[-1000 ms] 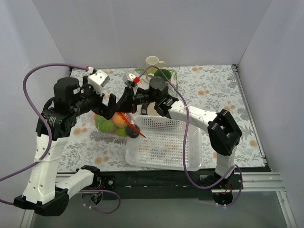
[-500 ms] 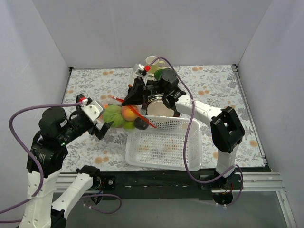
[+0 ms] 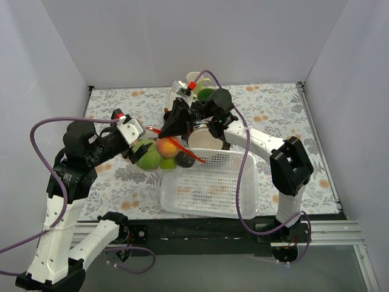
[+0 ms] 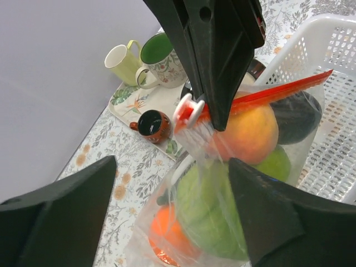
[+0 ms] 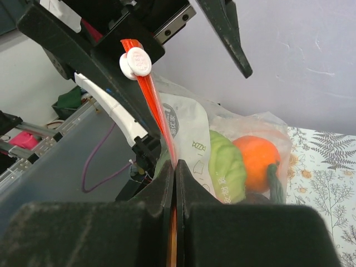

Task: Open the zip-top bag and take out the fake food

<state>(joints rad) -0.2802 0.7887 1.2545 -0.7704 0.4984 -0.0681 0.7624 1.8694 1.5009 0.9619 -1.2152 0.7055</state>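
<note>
The zip-top bag [image 3: 159, 156] hangs clear of the desk [image 3: 273, 103], just beside the far-left corner of the white basket [image 3: 213, 188]. All of the fake food [image 4: 247, 133] visible is inside it. A peach sits uppermost, a green cabbage [image 4: 206, 217] and an orange [image 4: 161, 228] lie lower, and a dark plum [image 4: 297, 114] rests against the side nearest the basket. The orange-red zip strip [image 4: 278, 92] runs tilted across the top of the bag, with the white slider [image 4: 188, 109] at its raised end. The right tool [image 5: 175, 172] has its fingers pressed together on this strip, close beside the slider. The strip therefore appears to carry the full weight, which pulls the pouch taut below the mouth and keeps the slider exposed. The left tool [image 4: 172, 161] faces the bag from the left with its fingers spread wide apart. No contact with the plastic is visible. This stance suits taking the slider or the free lip while the right tool anchors the strip. Whether the zip is sealed along its length cannot be told from these views. No item lies outside the bag, so removal is judged not yet begun. Holding the bag next to the basket would give a short drop for the contents. A tray [image 4: 125, 103] with mugs stands well behind.
</note>
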